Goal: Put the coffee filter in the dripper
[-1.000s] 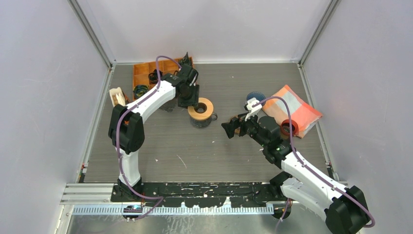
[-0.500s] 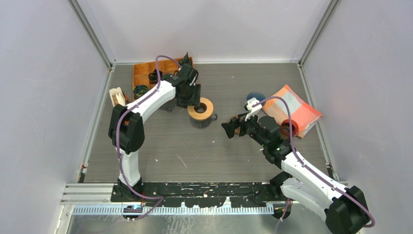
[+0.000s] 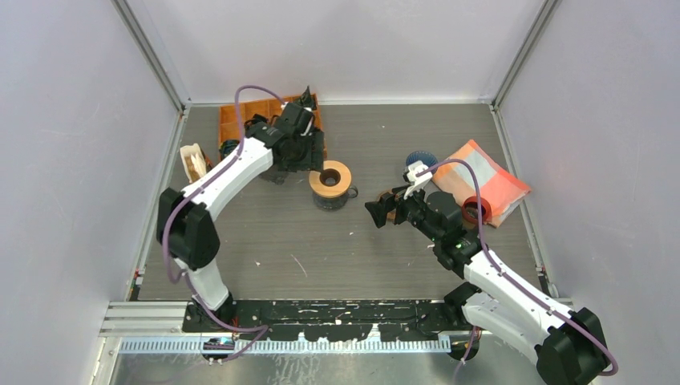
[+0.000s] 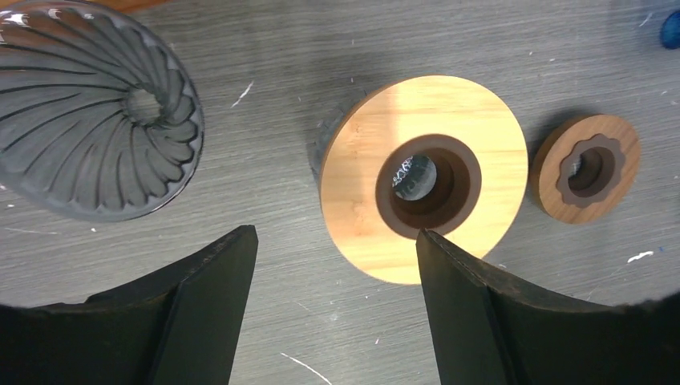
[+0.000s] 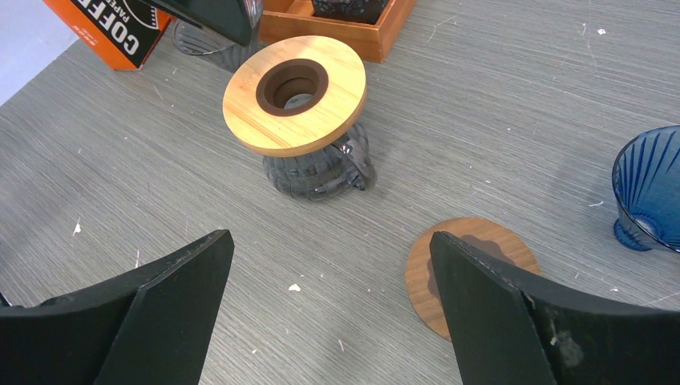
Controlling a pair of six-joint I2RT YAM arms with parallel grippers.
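Left fingers (image 4: 210, 309) apart, empty, over bare desk (image 4: 265, 48) between clear ribbed dripper (image 4: 88, 112) and wood-topped glass jug (image 4: 425, 176). Right fingers (image 5: 160, 309) apart, empty, over open desk. Coffee filter box (image 3: 192, 160) at left wall edge. Nearby: wooden disc (image 4: 587, 168), blue dripper (image 5: 645, 192), orange tray (image 3: 232, 116).

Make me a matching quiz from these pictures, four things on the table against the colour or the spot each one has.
Things:
1. large wooden ring
2. small wooden disc
3. ribbed dripper
4. coffee filter box

Descriptions:
a. orange
b. wooden, lying flat on the table
c. smoky grey
d. sitting on top of the glass server

Pairs: 1-d, 2-b, 3-c, 4-a
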